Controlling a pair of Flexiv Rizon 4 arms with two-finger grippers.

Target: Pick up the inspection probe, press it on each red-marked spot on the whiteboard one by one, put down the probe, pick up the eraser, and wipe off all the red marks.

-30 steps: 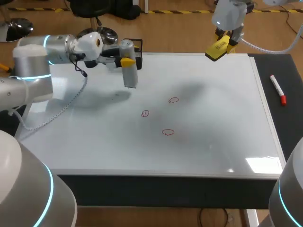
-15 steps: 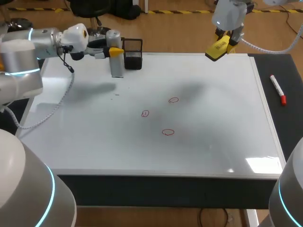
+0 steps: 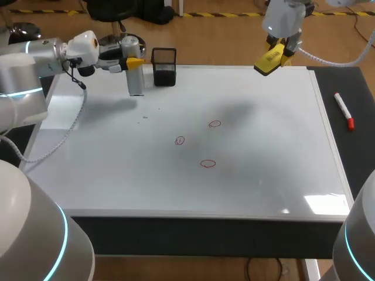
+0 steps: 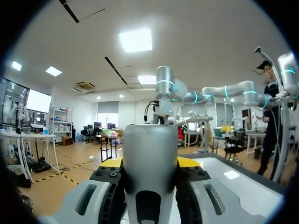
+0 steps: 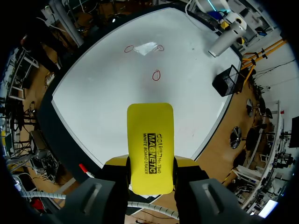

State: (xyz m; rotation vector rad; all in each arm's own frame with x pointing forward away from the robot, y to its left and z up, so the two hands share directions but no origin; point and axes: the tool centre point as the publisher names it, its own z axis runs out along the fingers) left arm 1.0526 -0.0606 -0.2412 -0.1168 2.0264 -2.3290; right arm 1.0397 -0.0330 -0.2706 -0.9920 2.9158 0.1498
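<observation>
Head view: left tool point(image 3: 134, 61) grips probe point(image 3: 136, 82)

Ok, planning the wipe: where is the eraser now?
Head view: the yellow eraser sits in the right tool, raised near the whiteboard's far right corner.

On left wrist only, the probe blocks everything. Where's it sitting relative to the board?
Observer: Head view: probe hangs upright in the left gripper near the whiteboard's far edge, left side, beside a black mesh holder.
Operator: Marks wiped?
Observer: No. Three red marks are mid-board, apart from the probe.
Operator: Right arm?
Observer: Right gripper is shut on the yellow eraser, above the board's far edge.
</observation>
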